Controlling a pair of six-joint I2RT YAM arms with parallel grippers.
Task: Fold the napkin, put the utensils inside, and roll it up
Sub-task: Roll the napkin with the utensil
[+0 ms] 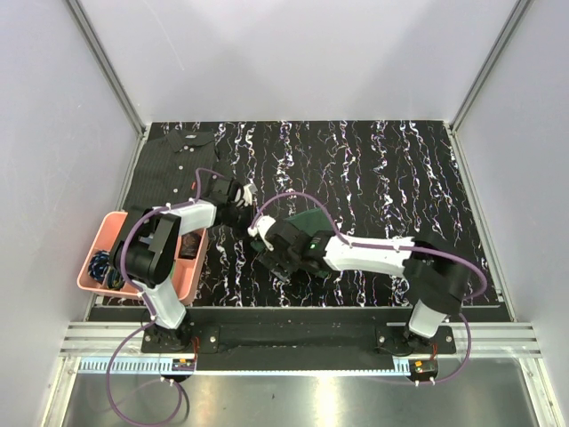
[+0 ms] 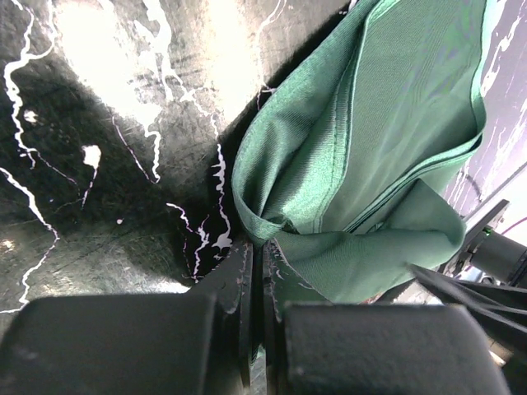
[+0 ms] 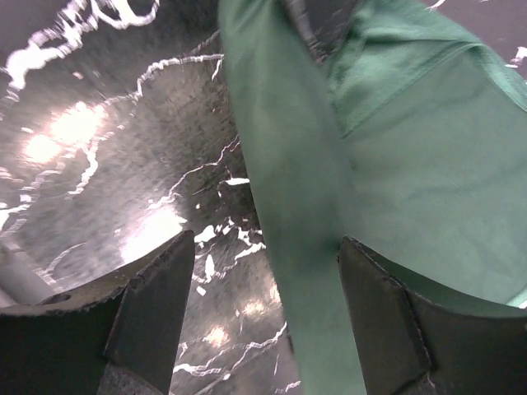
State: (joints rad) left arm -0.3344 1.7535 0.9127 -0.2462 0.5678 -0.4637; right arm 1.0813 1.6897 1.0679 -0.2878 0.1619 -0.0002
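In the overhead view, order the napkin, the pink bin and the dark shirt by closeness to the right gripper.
1. napkin, between the right gripper's open fingers.
2. pink bin, leftward, and dark shirt, back left: too close to call.

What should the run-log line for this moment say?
stage: folding | left end effector: shut on napkin edge | right end effector: open, astride a napkin fold | napkin: bunched, not yet rolled

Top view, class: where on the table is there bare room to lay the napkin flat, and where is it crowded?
Bare: the table on its right half, bordered by the right arm and the table's back and right edges. Crowded: the left, where the dark shirt, the pink bin, and the left claw and right claw at the napkin sit close together.
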